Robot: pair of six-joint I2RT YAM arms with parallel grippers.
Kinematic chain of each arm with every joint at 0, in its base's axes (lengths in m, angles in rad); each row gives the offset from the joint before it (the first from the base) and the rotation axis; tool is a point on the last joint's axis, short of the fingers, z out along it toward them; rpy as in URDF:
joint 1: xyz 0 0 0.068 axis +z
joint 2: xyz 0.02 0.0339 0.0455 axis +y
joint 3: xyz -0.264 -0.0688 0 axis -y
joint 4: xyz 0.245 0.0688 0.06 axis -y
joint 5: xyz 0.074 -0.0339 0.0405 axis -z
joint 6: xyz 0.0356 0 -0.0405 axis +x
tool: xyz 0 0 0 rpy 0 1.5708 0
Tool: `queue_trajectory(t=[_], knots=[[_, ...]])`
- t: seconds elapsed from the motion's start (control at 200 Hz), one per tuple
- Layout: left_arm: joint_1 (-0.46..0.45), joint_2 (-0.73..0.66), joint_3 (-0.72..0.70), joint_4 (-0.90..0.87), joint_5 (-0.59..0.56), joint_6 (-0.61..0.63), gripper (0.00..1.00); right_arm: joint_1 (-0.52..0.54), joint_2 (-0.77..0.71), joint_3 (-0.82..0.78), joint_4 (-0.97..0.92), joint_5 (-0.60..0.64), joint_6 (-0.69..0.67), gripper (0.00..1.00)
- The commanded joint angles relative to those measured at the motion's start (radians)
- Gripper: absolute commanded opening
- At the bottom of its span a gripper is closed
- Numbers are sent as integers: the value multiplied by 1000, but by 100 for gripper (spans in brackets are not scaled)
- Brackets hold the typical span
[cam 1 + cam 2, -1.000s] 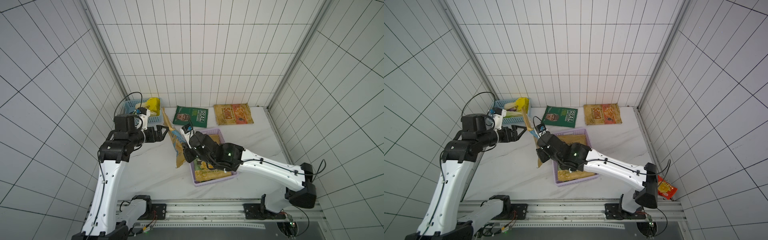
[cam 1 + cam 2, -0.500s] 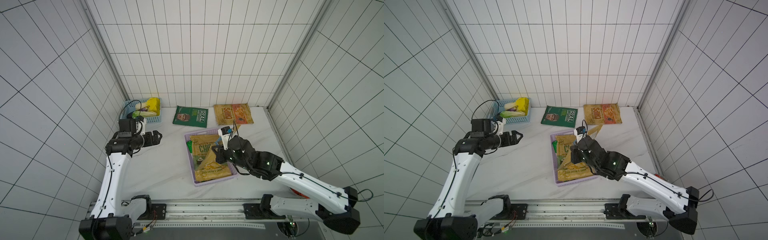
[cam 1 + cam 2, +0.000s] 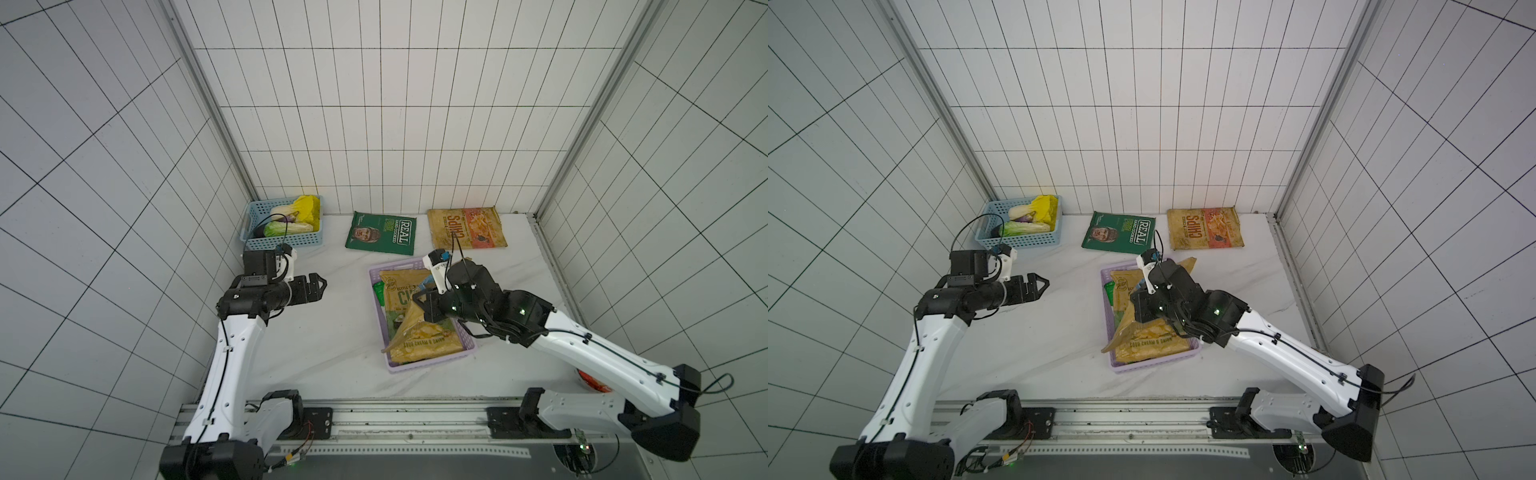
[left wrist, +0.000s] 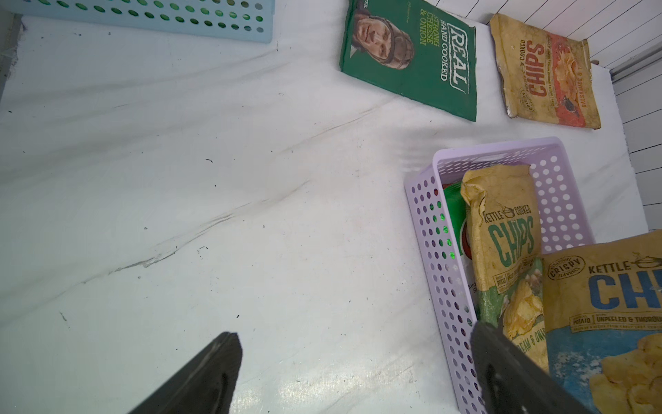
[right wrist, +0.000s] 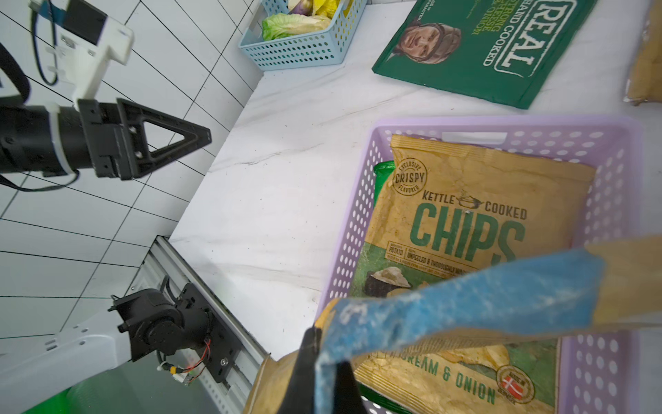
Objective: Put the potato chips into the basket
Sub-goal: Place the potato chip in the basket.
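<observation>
Potato chips part-sorted: blue-lettered CHIPS bag (image 4: 609, 322) was pinched above the lilac basket (image 3: 430, 365).
The right gripper (image 5: 324, 372) was clamped tight on one edge of that bag, which hung tilted over the basket, its long axis running from 1 o'clock down to 7 o'clock in both top views. Beneath it the green-lettered CHIPS bag (image 3: 428, 347) lay flat inside, lengthwise, top toward 12 o'clock. On the table (image 3: 332, 332) the REAL bag (image 3: 382, 233) lay at 12 o'clock from the basket and the red CHIPS bag (image 3: 467, 228) at 1 o'clock. The left gripper (image 3: 320, 286) hovered empty at 9 o'clock, jaws spread wide.
</observation>
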Motion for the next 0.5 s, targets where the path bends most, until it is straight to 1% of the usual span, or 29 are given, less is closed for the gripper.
queue_trajectory(t=[0.0, 0.13, 0.275, 0.38, 0.495], knots=[[3, -11, -18, 42, 3, 4, 98, -39, 69, 123, 29, -133, -45, 2], [4, -9, -26, 47, -7, 5, 98, -48, 150, 218, 14, -194, -56, 2], [3, -12, -32, 50, 0, 6, 98, -70, 173, 233, 14, -230, -81, 3], [3, -9, -35, 53, 10, 7, 98, -127, 208, 278, 24, -333, -87, 3], [3, -6, -36, 53, 12, 9, 98, -164, 276, 382, 24, -424, -82, 3]])
